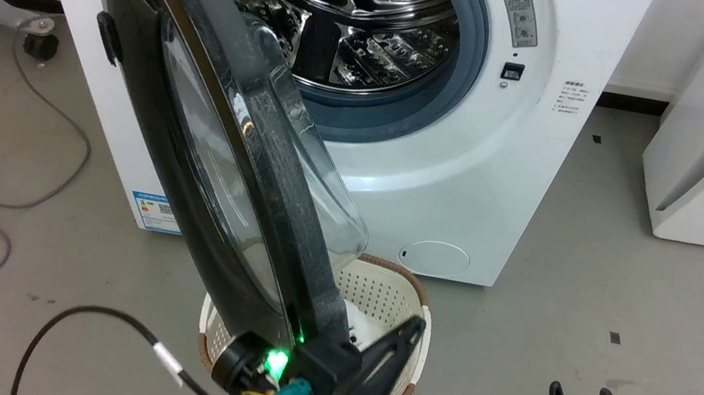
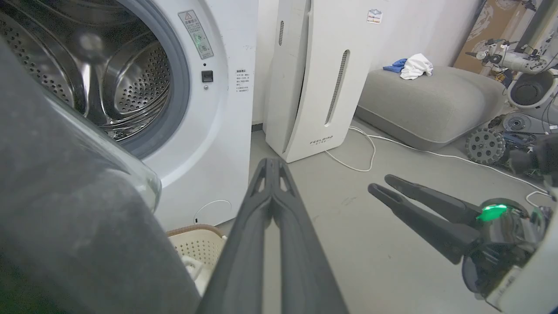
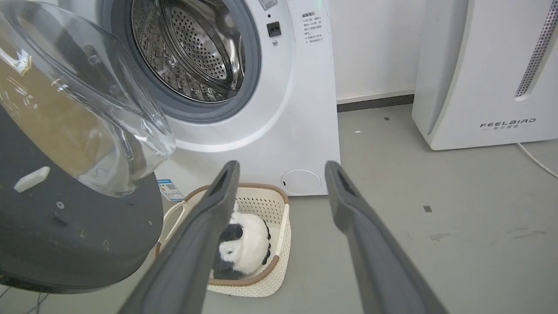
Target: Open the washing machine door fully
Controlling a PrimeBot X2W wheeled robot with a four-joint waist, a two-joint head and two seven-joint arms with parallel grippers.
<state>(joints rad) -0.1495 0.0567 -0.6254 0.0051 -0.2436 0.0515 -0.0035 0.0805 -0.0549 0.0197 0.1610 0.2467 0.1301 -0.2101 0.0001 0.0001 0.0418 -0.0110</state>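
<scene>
The washing machine door (image 1: 201,149), standing half-swung from the washing machine (image 1: 472,175) and hinged on the left, looks heavy, stiff and slick, so I'd push its black rim (image 1: 279,199), not the glass (image 1: 333,180), with my closed, empty left gripper (image 1: 414,328); my right gripper (image 1: 580,391) gapes idle.

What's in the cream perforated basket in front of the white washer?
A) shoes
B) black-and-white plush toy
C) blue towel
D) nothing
B: the right wrist view shows a black-and-white plush toy lying inside the cream perforated plastic basket, on the floor before the white front-loading washing machine.
</scene>
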